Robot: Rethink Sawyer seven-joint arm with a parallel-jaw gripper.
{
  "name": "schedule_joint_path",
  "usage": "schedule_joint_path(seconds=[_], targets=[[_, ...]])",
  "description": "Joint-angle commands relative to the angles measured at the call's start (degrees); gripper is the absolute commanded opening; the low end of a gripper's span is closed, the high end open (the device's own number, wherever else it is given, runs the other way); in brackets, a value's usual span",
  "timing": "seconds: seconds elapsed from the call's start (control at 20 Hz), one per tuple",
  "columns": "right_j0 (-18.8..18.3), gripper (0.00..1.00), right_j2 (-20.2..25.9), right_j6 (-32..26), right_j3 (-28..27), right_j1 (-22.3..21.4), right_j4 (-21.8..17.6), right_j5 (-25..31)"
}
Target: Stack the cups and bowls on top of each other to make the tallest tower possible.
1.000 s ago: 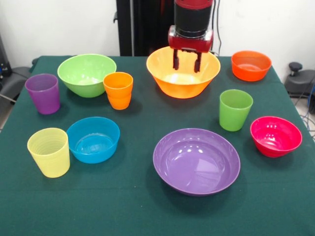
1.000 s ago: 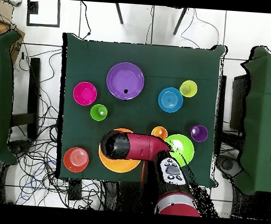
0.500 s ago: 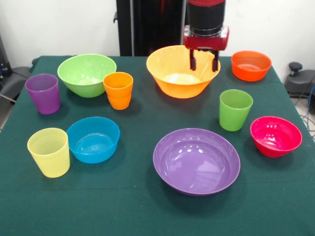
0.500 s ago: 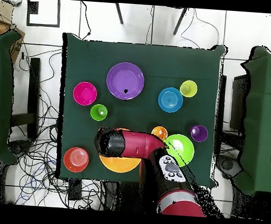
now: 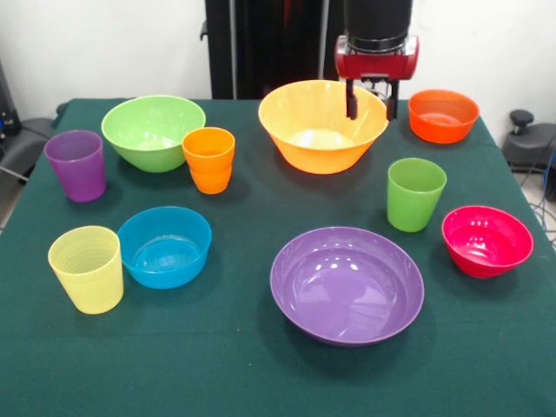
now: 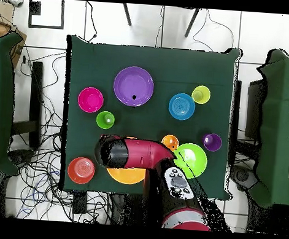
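My gripper [image 5: 372,102] is open and empty. It hangs at the right rim of the large orange-yellow bowl [image 5: 317,126], one finger [image 5: 352,101] over the inside, the other outside. In the overhead view the arm [image 6: 129,153] hides it. The bowls stand apart: purple [image 5: 347,284], light green [image 5: 153,130], blue [image 5: 164,246], pink-red [image 5: 486,241], orange-red [image 5: 443,115]. The cups stand upright and single: purple [image 5: 76,165], orange [image 5: 208,159], pale yellow [image 5: 86,268], green [image 5: 415,193]. Nothing is stacked.
Everything stands on a dark green tablecloth [image 5: 226,356]. The black pedestal [image 5: 261,43] rises behind the table's far edge. In the overhead view cables lie on the floor [image 6: 41,136] beside the table, and other green tables [image 6: 0,102] stand at both sides.
My gripper has moved to the right in the front view, from over the middle of the orange-yellow bowl to its right rim. No cup or bowl has moved.
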Motion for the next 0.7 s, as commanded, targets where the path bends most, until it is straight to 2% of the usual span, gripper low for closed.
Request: schedule_joint_path(seconds=[0.05, 0.15, 0.45, 0.7], targets=[[1.99, 1.0, 2.66, 6.27, 1.38, 0.67, 0.71, -0.08], [2.65, 1.0, 2.11, 6.44, 0.57, 1.23, 0.66, 0.07], [5.39, 1.0, -0.53, 6.5, -1.05, -0.83, 0.67, 4.9], [10.13, 1.0, -6.06, 5.41, -4.46, -1.14, -2.51, 8.67]])
